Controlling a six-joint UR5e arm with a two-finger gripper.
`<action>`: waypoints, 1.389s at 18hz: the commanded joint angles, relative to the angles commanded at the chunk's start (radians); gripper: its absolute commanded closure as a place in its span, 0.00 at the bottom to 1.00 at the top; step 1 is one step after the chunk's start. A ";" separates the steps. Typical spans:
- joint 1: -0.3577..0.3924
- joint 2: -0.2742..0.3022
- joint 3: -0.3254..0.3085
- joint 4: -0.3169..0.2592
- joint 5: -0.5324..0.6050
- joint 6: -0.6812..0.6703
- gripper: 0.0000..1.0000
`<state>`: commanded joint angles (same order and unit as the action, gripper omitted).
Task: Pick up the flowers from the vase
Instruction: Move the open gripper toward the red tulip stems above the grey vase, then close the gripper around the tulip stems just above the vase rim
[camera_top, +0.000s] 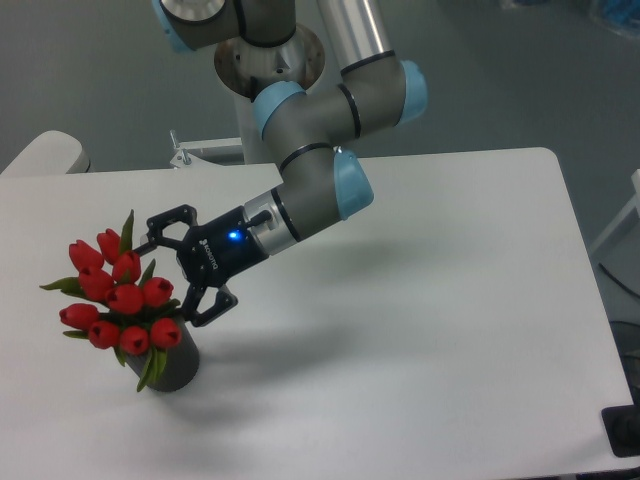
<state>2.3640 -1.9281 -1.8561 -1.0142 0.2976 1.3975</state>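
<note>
Flowers (118, 298), a tight bunch of red tulip buds with green pointed leaves, stood in the vase (172, 368), a small dark grey tube set near the front left corner of the white table (450, 330), so the lift itself had not been made. The bunch leaned a little toward the left edge, its heads well above the vase's rim and hiding the hole on top. The gripper (176, 268) came in from the right, lying nearly level and pointing at the buds, with its jaws spread wide and nothing between them. One finger reached toward the upper buds and the other sat just beside the lower right buds, perhaps touching them, though the view did not settle that. Stems were hidden under the buds and leaves, so whether the fingers lined up with them could not be told. By my reading the approach was almost complete and everything that counts was left: closing on the bunch, drawing it up and out of the tube, and carrying it clear. A grasp on the heads rather than the stems looked likely to crush buds or to drag the light vase along
</note>
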 joint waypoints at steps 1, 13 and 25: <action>-0.011 -0.008 0.005 0.014 -0.002 -0.003 0.00; -0.040 -0.034 0.063 0.022 -0.005 -0.022 0.78; -0.019 0.008 0.109 0.022 -0.032 -0.138 0.90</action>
<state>2.3454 -1.9205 -1.7472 -0.9925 0.2655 1.2594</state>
